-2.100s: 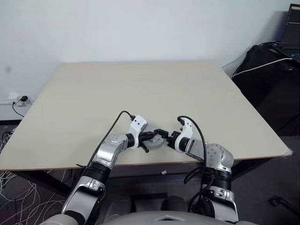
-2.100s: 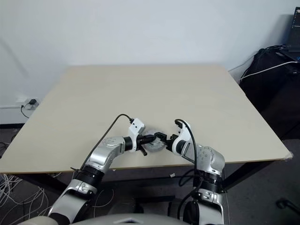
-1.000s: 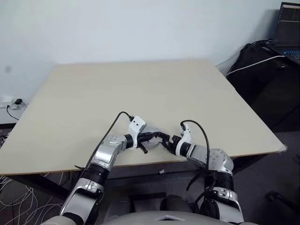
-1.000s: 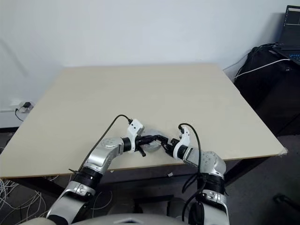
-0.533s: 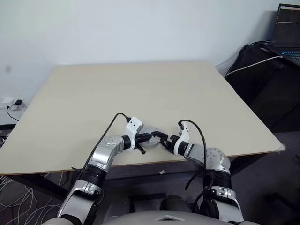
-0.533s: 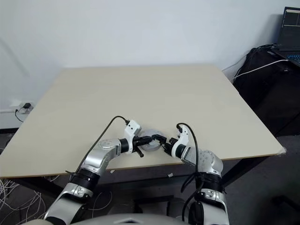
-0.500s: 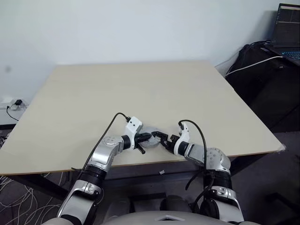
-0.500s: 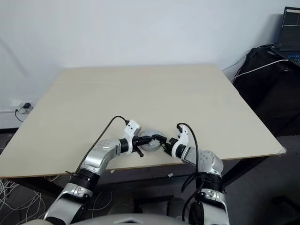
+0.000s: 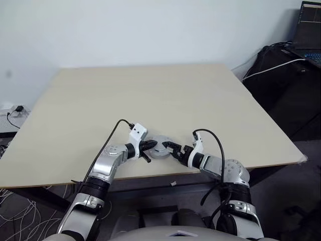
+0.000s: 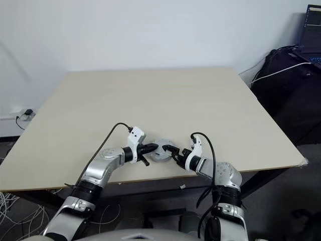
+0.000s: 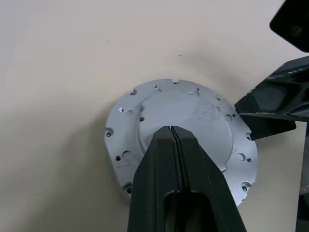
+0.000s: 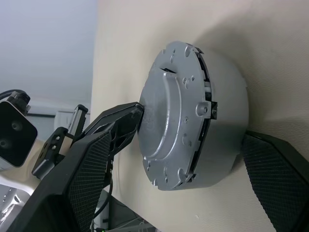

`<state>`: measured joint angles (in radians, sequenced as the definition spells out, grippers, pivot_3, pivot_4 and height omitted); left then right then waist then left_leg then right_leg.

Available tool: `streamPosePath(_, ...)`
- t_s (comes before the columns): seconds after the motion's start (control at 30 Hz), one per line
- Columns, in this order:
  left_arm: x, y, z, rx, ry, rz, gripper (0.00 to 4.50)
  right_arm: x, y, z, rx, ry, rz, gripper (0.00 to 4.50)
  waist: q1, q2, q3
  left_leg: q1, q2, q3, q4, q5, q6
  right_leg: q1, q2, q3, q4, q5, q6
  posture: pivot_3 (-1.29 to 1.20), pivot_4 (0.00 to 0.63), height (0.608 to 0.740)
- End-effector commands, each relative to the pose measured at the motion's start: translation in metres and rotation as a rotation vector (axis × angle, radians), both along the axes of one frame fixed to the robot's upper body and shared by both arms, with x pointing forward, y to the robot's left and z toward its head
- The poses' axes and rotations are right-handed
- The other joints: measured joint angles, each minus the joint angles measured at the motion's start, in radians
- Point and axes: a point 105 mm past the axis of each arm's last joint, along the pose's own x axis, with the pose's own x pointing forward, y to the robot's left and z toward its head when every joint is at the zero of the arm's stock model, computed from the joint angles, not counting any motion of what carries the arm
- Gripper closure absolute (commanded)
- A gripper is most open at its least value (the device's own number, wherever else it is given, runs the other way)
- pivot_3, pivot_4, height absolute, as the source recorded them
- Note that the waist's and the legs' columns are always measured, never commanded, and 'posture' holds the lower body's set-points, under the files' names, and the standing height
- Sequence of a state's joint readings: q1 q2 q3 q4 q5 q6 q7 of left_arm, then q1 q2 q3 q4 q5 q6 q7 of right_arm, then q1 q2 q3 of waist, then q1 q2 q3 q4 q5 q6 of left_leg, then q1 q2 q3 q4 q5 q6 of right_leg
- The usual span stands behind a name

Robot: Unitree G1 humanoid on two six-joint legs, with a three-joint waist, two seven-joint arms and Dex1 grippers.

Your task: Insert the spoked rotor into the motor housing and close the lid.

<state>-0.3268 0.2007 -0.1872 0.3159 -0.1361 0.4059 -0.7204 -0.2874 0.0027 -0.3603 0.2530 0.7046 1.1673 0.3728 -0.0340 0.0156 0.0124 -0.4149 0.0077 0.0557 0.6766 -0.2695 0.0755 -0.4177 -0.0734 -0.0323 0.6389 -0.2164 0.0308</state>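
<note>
The motor housing (image 12: 224, 116), a squat grey drum, sits on the table near its front edge with the round silvery lid (image 11: 186, 108) lying on top of it. My left gripper (image 11: 172, 129) is shut, and its joined tips rest over the lid's raised centre. The right gripper (image 12: 188, 128) is open and straddles the drum from the other side. One of its fingers (image 12: 96, 169) reaches the lid's face, the other sits at the housing's side. In the eye views the two grippers meet at the housing (image 9: 161, 147). The spoked rotor is hidden.
The beige table (image 9: 150, 95) stretches wide behind the housing, and its front edge (image 9: 150, 173) runs just below the grippers. Black bags (image 9: 286, 85), cables and a laptop (image 9: 310, 20) stand off the table's right side.
My left gripper has drawn slightly to the left, still shut and still over the lid. The right gripper has shifted and turned slightly, and the housing has stayed in place.
</note>
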Motion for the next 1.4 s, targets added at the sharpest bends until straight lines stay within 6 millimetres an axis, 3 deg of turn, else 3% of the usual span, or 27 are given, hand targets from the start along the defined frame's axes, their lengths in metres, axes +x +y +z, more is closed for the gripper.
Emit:
streamPosePath(0.03, 0.000, 0.008, -0.006, 0.025, 0.021, 0.025, 4.50, 0.005, 0.007, 0.015, 0.060, -0.056, 0.011, 0.02, 0.000, 0.000, 0.000, 0.000, 0.000, 0.000, 0.000, 0.000, 0.000, 0.000, 0.000, 0.000, 0.000, 0.000, 0.000, 0.00, 0.000, 0.740)
streamPosePath(0.13, 0.000, 0.007, -0.006, 0.023, 0.022, 0.026, 4.50, 0.006, 0.006, 0.015, 0.054, -0.055, -0.009, 0.61, 0.000, 0.000, 0.000, 0.000, -0.001, 0.000, -0.001, 0.000, 0.000, 0.000, -0.001, 0.000, -0.001, 0.000, 0.000, 0.00, 0.000, 0.740)
streamPosePath(0.33, 0.000, 0.007, -0.006, 0.022, 0.025, 0.026, 4.50, 0.005, 0.007, 0.018, 0.063, -0.059, -0.012, 2.55, 0.002, 0.000, 0.000, 0.000, -0.001, 0.000, -0.004, 0.000, 0.000, 0.000, -0.001, 0.000, -0.003, 0.000, 0.000, 0.00, 0.000, 0.740)
streamPosePath(0.43, 0.000, 0.006, -0.006, 0.020, 0.024, 0.028, 4.50, 0.001, 0.011, 0.021, 0.078, -0.061, 0.007, 3.20, 0.005, 0.000, 0.000, 0.000, -0.002, 0.000, -0.006, 0.000, 0.000, 0.000, -0.002, 0.000, -0.004, 0.000, 0.000, 0.00, 0.000, 0.740)
streamPosePath(0.93, -0.002, 0.006, -0.008, 0.012, 0.030, 0.036, 4.50, -0.019, 0.020, 0.016, 0.040, -0.020, 0.099, 3.20, 0.007, 0.004, -0.003, 0.000, -0.003, 0.001, -0.014, 0.001, -0.001, -0.001, -0.002, -0.001, -0.010, 0.000, -0.001, 0.00, 0.000, 0.740)
streamPosePath(1.23, -0.002, 0.005, -0.008, 0.009, 0.029, 0.032, 4.50, -0.017, 0.016, 0.013, 0.028, -0.014, 0.075, 3.20, 0.007, 0.004, -0.003, 0.001, -0.003, 0.001, -0.014, 0.001, -0.001, 0.000, -0.002, -0.001, -0.010, 0.000, -0.001, 0.00, 0.000, 0.740)
streamPosePath(1.4, -0.001, 0.004, 0.002, -0.039, 0.004, 0.053, 4.50, -0.015, 0.011, 0.011, 0.023, -0.018, 0.049, 3.20, 0.007, 0.004, -0.003, 0.002, -0.003, 0.001, -0.014, 0.001, -0.001, 0.001, -0.002, -0.001, -0.010, 0.000, -0.001, 0.00, 0.000, 0.740)
